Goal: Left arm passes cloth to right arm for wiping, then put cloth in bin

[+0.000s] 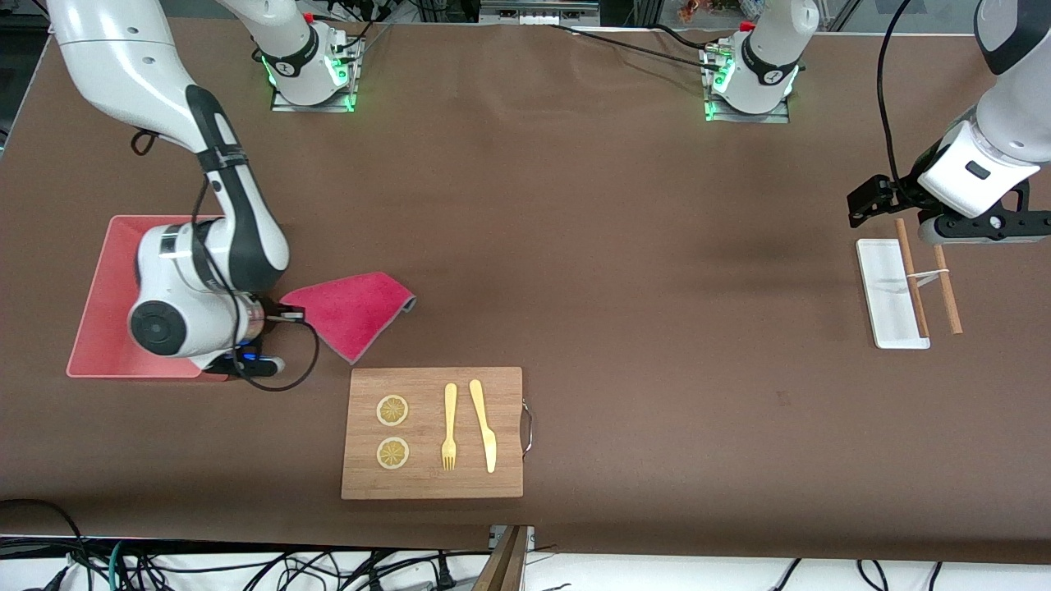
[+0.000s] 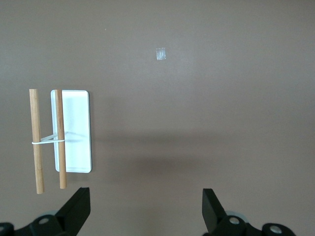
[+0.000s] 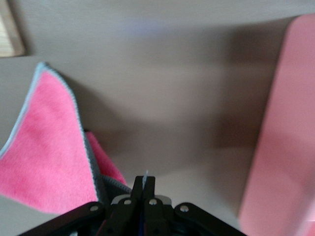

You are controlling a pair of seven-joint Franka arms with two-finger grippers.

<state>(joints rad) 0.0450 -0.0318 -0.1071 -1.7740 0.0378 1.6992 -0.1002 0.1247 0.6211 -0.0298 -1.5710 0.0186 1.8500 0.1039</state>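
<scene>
1. Two arms are seen at the counter; the cloth appears to hang above it from the right gripper, just beside the bin and slightly farther from the front camera than the cutting board, at the right arm's end of the counter.
2. The right gripper is held low between the bin and the cloth. Its fingers are seen pressed together in the right wrist view, and a corner of the cloth appears to be pinched at their side; the hold itself is hidden, so this is offered as a judgement only.
3. The relation on which the coming move is judged to turn: the cloth spreads away from the right fingers toward the middle of the counter, while the bin's wall stands just beside them the contrary way. The cloth's long axis runs roughly from the fingers toward its folded grey edge.
4. The right arm is much the nearer to both cloth and bin.
5. The left gripper is held in the air by the white tray and the two tied wooden sticks, well apart from the cloth. Its fingers are spread wide and nothing is held; that arm waits.
</scene>
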